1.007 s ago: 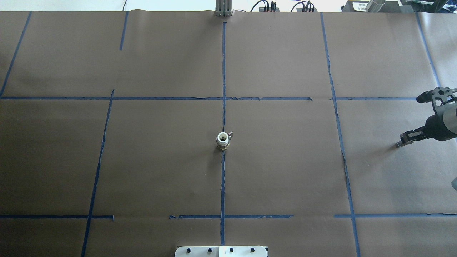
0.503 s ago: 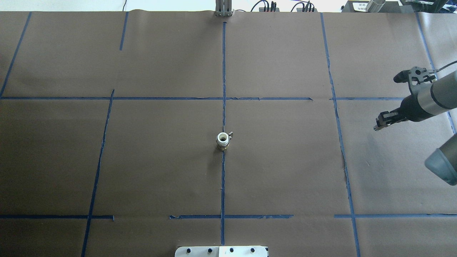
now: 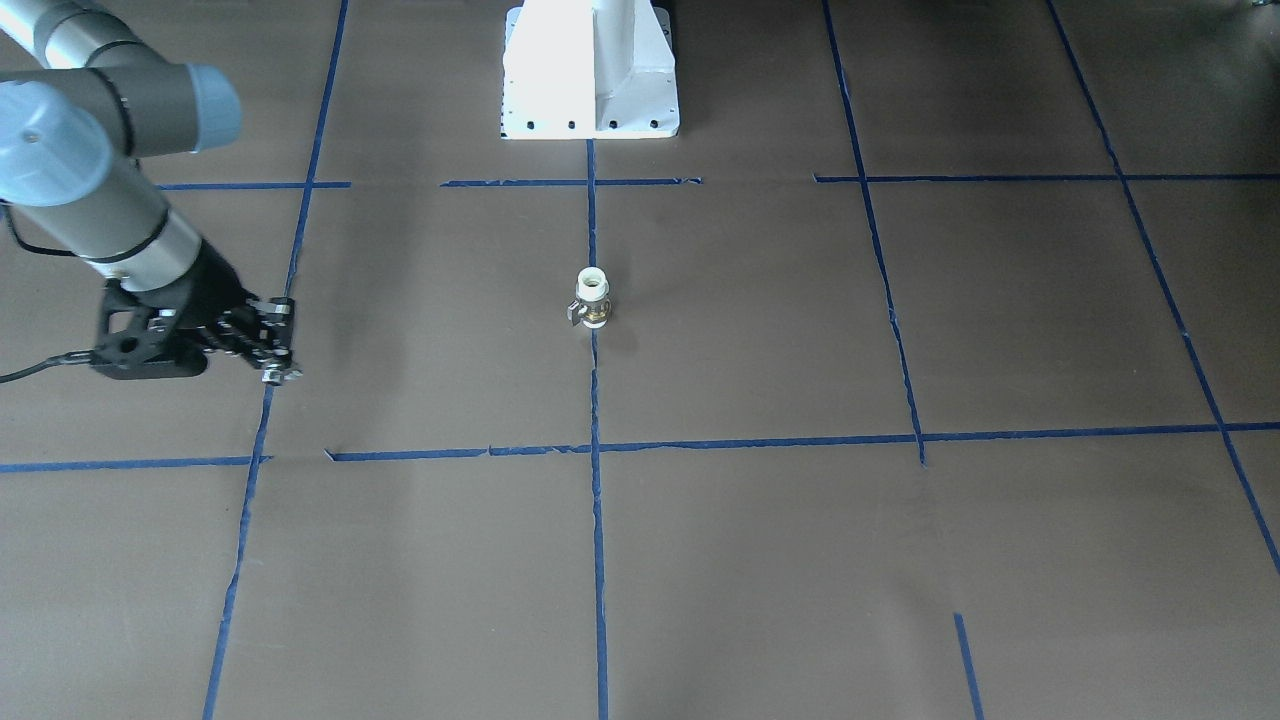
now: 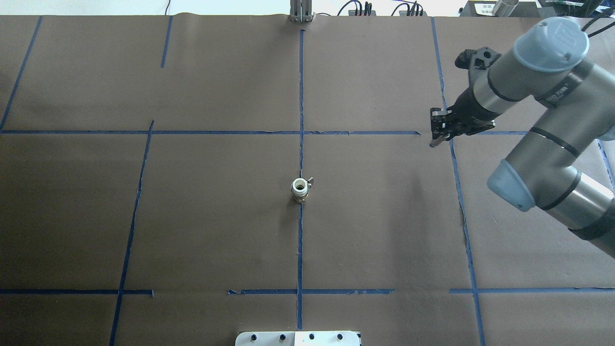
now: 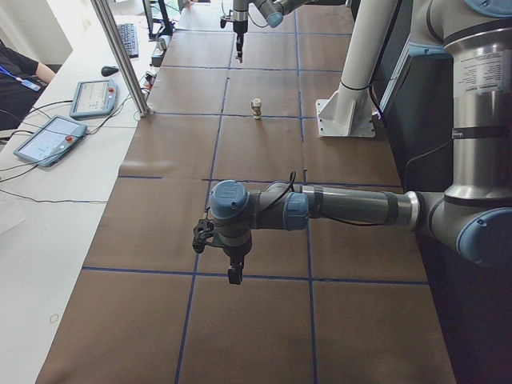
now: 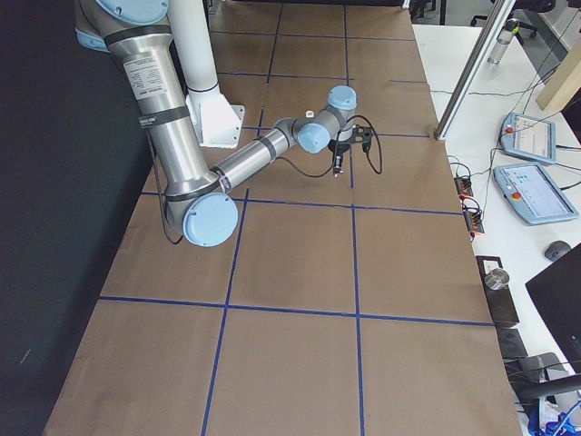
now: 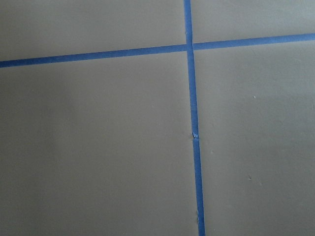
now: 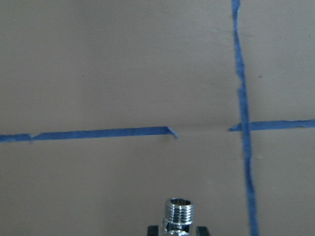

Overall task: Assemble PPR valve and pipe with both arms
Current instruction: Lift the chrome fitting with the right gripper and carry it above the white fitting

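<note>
Standing upright on its end, the PPR valve (image 4: 300, 189) sits at the middle of the table (image 4: 216, 230), directly on the blue tape (image 4: 301, 96) centre line, white open end uppermost. In the overhead view its small side lever points toward roughly 2 o'clock. Nothing is touching the valve. The right gripper (image 4: 435, 139) hangs above the table at about 2 o'clock from the valve and well apart from it, beside a tape crossing. Its black fingers are clamped on the pipe (image 4: 434, 143), and the right wrist view shows the chrome threaded end (image 8: 179, 215) projecting from between them. The right arm (image 4: 543, 125) reaches in from the 3 o'clock edge of the overhead view. The left gripper (image 5: 232, 272) appears only in the left side view, pointing down over brown paper, far from the valve; whether its fingers are apart or together cannot be told. The left wrist view shows only paper and crossed tape. The white pedestal base (image 3: 590, 70) stands at 12 o'clock from the valve in the front-facing view.
</note>
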Robot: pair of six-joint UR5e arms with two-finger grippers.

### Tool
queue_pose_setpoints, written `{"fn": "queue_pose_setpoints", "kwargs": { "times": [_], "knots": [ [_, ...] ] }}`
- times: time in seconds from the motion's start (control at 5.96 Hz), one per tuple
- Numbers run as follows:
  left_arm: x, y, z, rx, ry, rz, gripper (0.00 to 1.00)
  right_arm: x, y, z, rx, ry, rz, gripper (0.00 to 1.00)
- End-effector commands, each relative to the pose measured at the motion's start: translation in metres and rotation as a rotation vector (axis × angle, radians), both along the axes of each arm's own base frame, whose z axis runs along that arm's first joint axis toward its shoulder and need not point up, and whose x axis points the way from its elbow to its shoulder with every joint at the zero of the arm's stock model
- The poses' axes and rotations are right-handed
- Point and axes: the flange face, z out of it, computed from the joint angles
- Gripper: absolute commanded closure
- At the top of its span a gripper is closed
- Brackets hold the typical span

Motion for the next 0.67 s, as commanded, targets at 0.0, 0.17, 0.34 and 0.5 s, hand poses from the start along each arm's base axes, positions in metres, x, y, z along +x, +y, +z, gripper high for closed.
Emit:
{"fn": "queue_pose_setpoints", "kwargs": {
  "times": [0.0,0.17,0.34,0.5],
  "knots": [
    [0.001,-0.003,-0.002,-0.002,0.000,-0.005,0.00,-0.053,0.015,-0.085,-0.072,-0.069,0.076,1.00],
    [0.001,-0.005,-0.001,-0.003,0.000,-0.005,0.00,-0.089,0.031,-0.144,-0.049,-0.042,0.044,1.00],
    [0.001,-0.006,-0.007,-0.014,0.001,-0.031,0.00,-0.118,0.052,-0.181,0.021,-0.044,0.031,1.00],
    [0.002,-0.007,-0.005,-0.011,0.000,-0.031,0.00,-0.136,0.068,-0.203,0.154,-0.036,-0.043,1.00]
  ]
}}
